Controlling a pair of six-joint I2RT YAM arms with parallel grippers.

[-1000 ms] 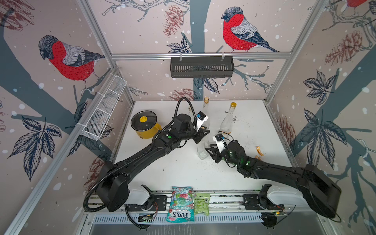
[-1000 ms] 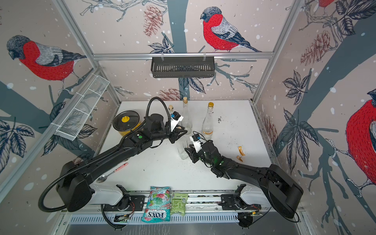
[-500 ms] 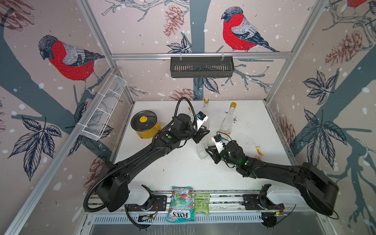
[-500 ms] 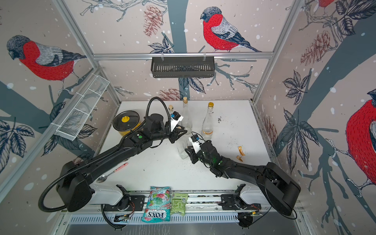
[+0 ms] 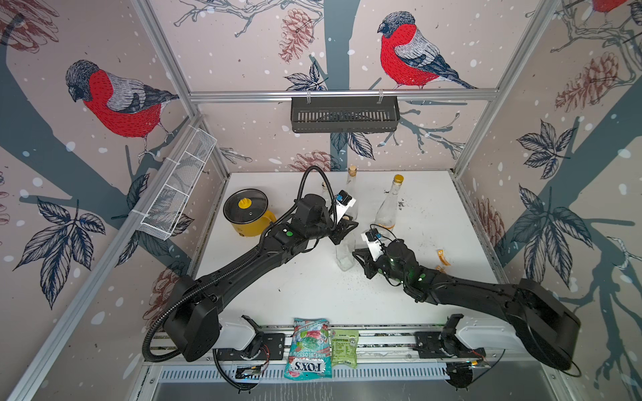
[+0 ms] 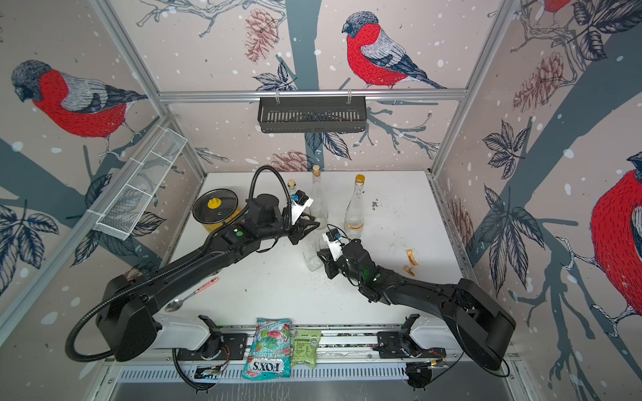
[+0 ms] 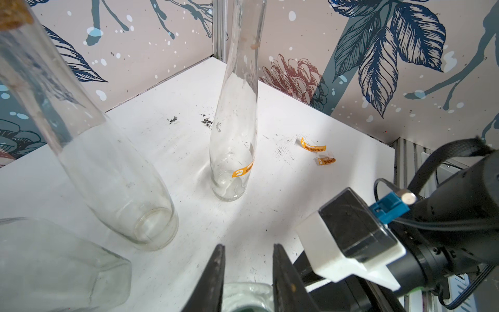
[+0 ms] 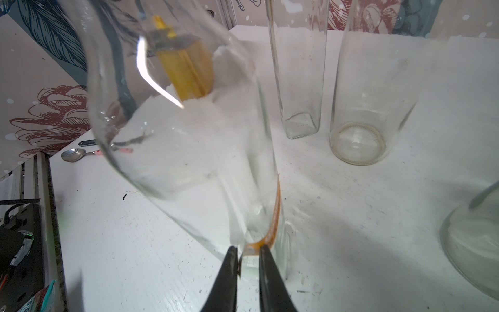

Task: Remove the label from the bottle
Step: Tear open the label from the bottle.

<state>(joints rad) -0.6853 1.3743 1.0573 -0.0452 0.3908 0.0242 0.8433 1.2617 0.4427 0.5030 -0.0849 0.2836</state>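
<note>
Since the earlier frame the right hand [image 8: 249,252] has stayed at the foot of the bottle [image 5: 345,256], and its jaws have drawn much closer together. The bottle is held tilted above the counter [image 5: 305,291], between the two arms in both top views. The left hand [image 7: 248,247] is clamped across its mouth from above, steadying it. The orange label [image 8: 276,213] is a narrow strip low on the glass, and its lifted end curls out between the right hand's fingers [image 8: 226,275]. Only a slim gap is left between them, and I cannot tell whether they already bite the strip.

To do this step well, I judge, the pinch should close on the loose end alone, clear of the glass. The pull should then go slowly around the bottle, close along its surface, so the thin strip peels rather than tears. The scraps [image 5: 441,257] lying aside suggest tearing is a risk. The left hand needs to hold firm against that pull.
</note>
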